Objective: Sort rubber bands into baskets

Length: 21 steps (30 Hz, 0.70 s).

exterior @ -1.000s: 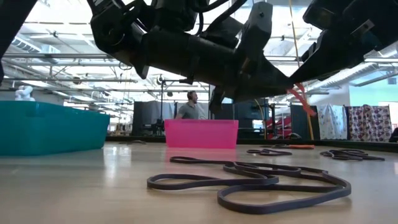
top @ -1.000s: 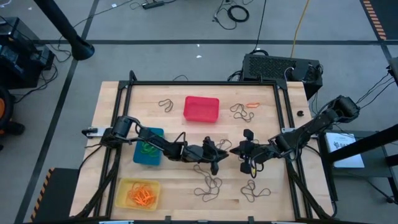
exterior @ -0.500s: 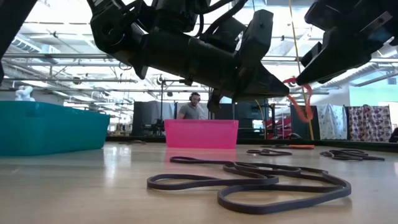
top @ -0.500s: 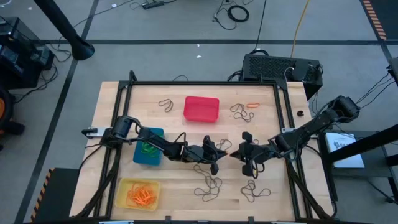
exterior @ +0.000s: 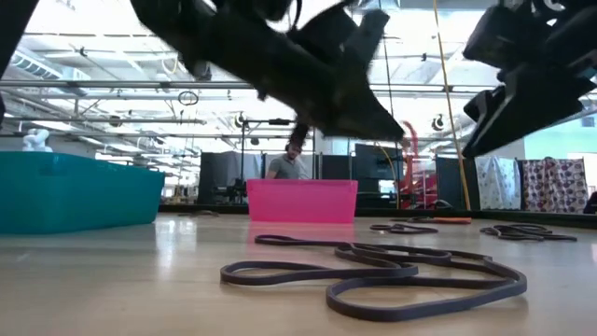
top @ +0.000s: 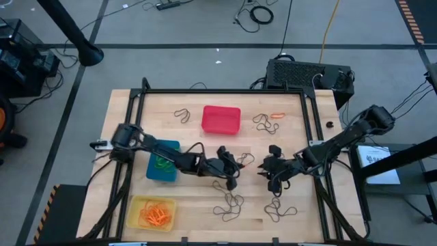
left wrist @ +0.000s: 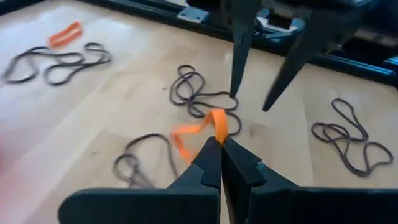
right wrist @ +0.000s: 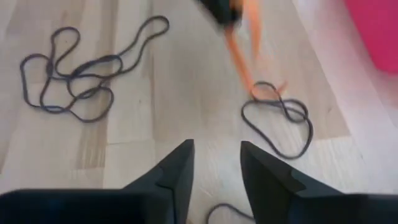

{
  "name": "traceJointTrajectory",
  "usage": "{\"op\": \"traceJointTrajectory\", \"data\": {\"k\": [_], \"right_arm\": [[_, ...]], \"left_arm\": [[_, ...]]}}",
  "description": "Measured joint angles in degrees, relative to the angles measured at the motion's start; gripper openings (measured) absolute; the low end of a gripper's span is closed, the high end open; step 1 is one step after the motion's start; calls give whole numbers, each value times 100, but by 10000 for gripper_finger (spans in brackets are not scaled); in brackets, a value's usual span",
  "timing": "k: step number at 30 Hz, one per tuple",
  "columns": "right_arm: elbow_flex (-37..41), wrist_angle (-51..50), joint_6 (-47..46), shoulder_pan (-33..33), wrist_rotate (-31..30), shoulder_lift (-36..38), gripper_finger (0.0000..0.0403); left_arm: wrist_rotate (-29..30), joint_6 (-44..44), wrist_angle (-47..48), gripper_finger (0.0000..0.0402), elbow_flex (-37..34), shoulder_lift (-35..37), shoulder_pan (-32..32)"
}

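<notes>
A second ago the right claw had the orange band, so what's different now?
A handover took place. The left gripper has shut on the orange rubber band and the right gripper has opened and let it go. The left gripper has drawn back a little toward its own side. The red basket, blue basket, yellow basket and the dark bands on the table stayed put.

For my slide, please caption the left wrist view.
Left gripper shut on an orange band; right gripper open beyond.

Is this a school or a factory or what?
Probably a robot lab or workshop. The wooden table sits on a grey floor strewn with cables, and the low view shows a big hall with ceiling trusses behind it.
</notes>
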<state>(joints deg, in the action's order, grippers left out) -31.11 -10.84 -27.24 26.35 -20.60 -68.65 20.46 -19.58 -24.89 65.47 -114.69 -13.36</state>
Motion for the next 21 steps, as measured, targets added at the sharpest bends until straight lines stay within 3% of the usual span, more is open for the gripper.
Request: {"op": "traceJointTrajectory", "data": {"k": [6,13,17,21], "right_arm": [[7,-144,-164,150,1,-244,147],[6,-81,97,542,-8,-746,150],[7,-20,92,716,-28,-1088,151],[6,171,136,849,-28,-1411,151]], "left_arm": [[749,-1024,2817,2,1,1059,-221],[1735,-3331,6036,1,3,2377,-758],[1624,-4846,7431,1,3,2813,-1053],[1017,-6075,8580,1,3,2896,-1310]]}}
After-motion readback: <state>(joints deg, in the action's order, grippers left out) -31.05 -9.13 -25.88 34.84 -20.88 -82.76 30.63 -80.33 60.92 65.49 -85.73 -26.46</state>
